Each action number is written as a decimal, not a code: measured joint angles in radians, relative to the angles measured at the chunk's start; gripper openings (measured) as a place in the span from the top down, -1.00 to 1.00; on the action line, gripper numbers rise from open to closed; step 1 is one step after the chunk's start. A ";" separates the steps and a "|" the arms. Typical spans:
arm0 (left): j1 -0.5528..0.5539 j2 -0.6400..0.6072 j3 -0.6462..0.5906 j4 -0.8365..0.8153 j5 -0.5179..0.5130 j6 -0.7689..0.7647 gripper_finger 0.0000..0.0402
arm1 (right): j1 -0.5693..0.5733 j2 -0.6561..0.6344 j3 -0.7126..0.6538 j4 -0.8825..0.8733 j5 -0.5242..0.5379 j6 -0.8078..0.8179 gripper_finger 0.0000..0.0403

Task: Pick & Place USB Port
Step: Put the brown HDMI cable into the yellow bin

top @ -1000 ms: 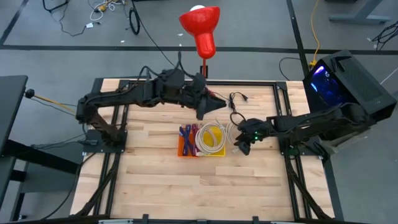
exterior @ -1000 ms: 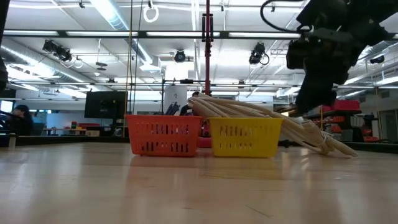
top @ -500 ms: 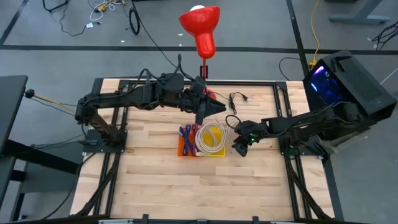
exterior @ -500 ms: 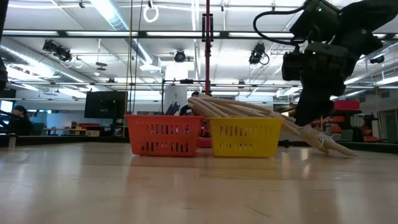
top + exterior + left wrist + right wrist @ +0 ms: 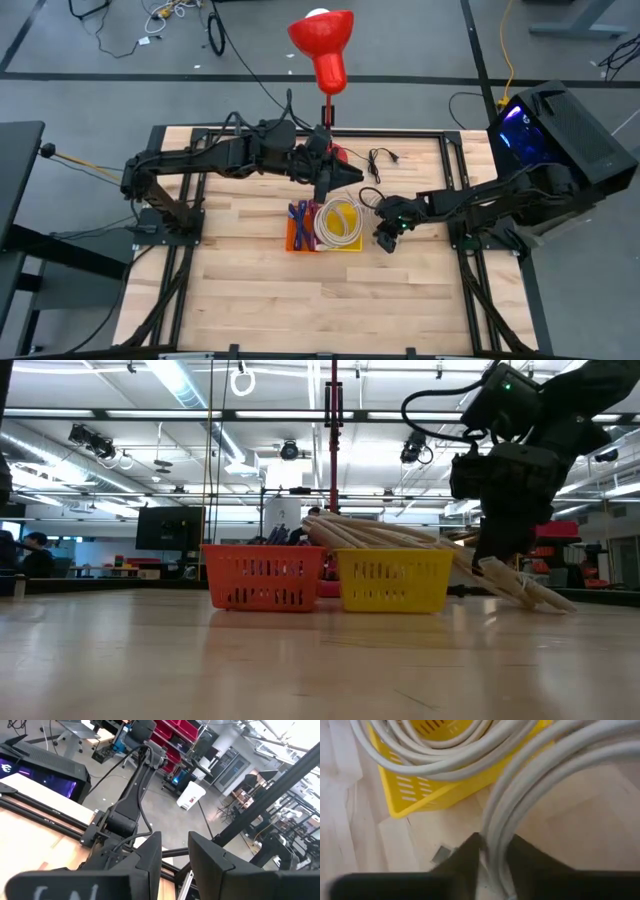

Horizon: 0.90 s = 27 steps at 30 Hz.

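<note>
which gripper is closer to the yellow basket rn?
Right, narrowly. The right gripper sits low beside the yellow basket at its right edge, fingers around the white cable spilling over the basket's side. The left gripper hovers above the basket's far edge.

I'm looking at an industrial robotics lab: exposed ceiling trusses (image 5: 250,415), red parts bins (image 5: 172,732) sitting far behind the butcher-block table (image 5: 250,280), loose floor cables (image 5: 165,12).

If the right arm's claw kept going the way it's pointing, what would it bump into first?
Probably the wooden table. The right gripper points down with strands of the white cable between its fingers, beside the yellow basket. How far it is above the table is unclear.
</note>
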 joint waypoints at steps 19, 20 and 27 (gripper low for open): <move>-0.001 0.001 0.000 -0.059 0.003 0.001 0.50 | -0.011 -0.156 0.000 -0.069 0.040 0.009 0.89; -0.001 0.001 0.000 -0.059 0.003 0.001 0.50 | -0.011 -0.180 0.000 -0.067 0.040 0.012 0.89; 0.009 0.001 0.000 -0.059 -0.004 0.019 0.50 | 0.002 -0.298 0.108 -0.069 0.040 -0.001 0.89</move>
